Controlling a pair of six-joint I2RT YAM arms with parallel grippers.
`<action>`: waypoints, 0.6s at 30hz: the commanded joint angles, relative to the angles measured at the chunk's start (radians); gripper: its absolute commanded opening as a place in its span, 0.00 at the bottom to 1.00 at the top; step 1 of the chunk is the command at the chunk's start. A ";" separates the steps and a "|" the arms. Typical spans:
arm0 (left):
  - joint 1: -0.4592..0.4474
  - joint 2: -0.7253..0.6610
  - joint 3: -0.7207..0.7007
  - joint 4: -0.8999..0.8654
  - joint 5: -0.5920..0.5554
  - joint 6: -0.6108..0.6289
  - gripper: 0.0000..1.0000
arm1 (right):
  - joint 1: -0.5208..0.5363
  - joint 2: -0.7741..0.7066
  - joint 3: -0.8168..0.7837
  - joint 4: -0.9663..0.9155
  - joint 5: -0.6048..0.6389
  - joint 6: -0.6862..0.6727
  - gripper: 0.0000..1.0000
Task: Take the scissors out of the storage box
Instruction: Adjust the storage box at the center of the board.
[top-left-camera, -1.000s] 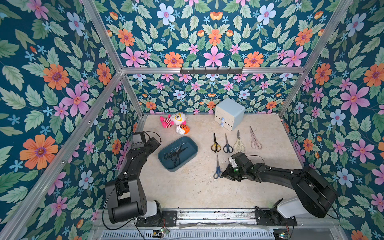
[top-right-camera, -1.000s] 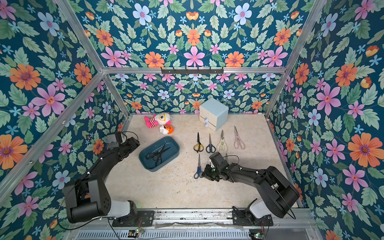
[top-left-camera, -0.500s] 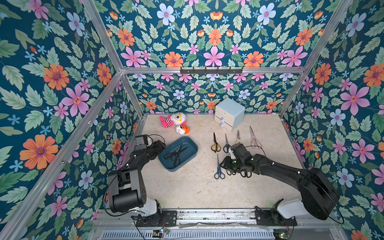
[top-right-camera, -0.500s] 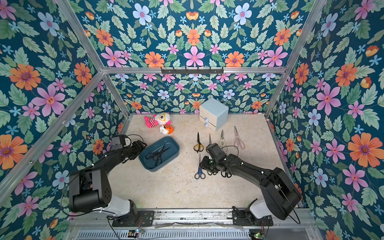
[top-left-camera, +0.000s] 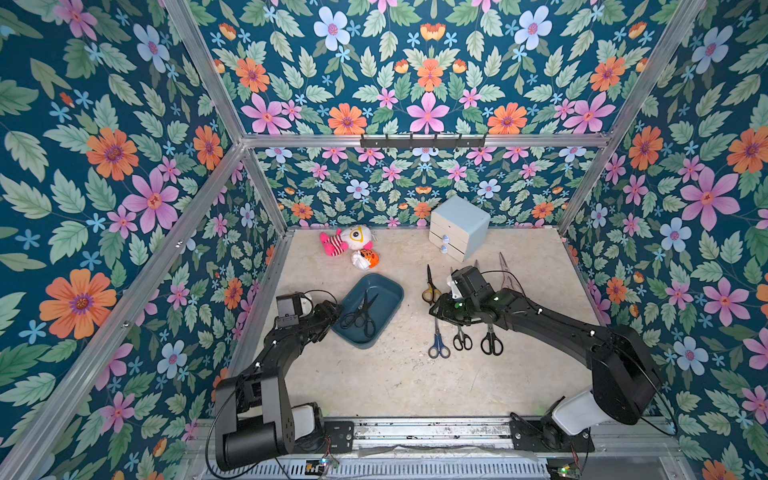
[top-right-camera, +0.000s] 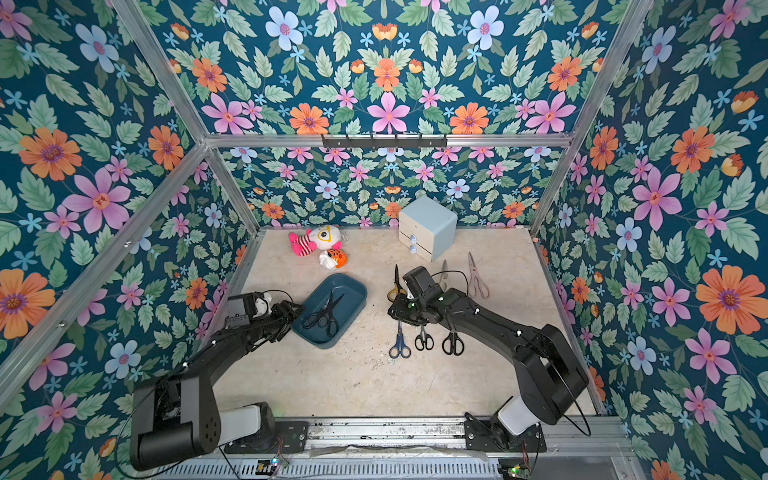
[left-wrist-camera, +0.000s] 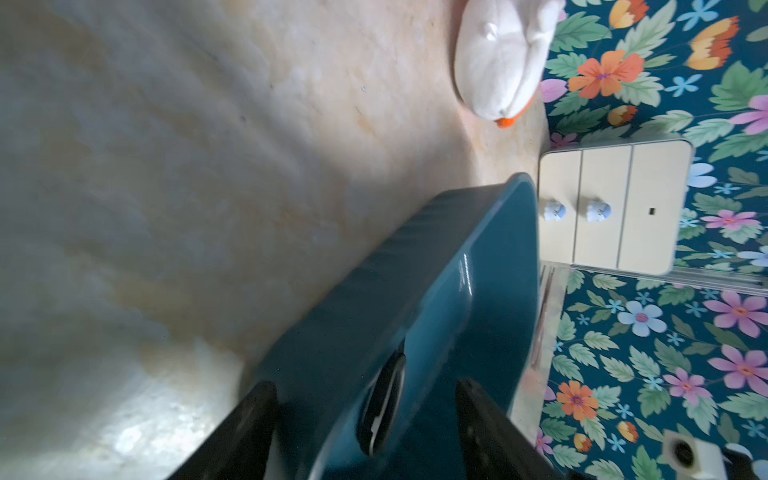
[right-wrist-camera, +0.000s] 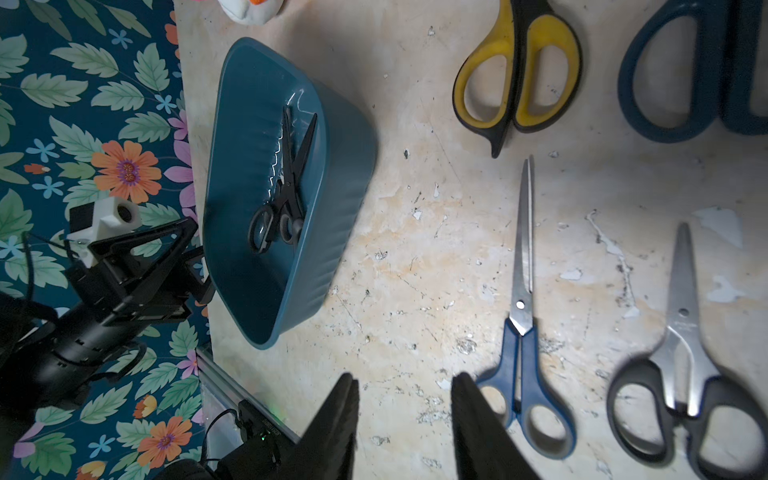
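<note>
The teal storage box lies left of centre in both top views, with black scissors inside. My left gripper is open, and its fingers straddle the box's near-left rim. On the table lie a yellow-black pair, a blue pair and two black pairs. A cream pair and a pink pair lie behind my right arm. My right gripper hovers open and empty over the blue pair's blades.
Two plush toys lie at the back left. A pale blue drawer cube stands at the back, just behind my right wrist. Flowered walls close in the table on three sides.
My right gripper has opened and moved back and left, uncovering two black pairs beside the blue one. My left gripper has moved right and down onto the box's near-left rim.
</note>
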 joint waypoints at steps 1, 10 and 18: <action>-0.039 -0.042 -0.025 0.069 0.011 -0.086 0.73 | 0.012 0.036 0.047 -0.013 -0.010 -0.027 0.41; -0.245 -0.039 -0.048 0.125 -0.097 -0.175 0.72 | 0.071 0.157 0.161 -0.041 0.007 -0.042 0.41; -0.212 -0.078 0.071 -0.105 -0.244 -0.022 0.74 | 0.167 0.298 0.379 -0.196 0.095 -0.092 0.35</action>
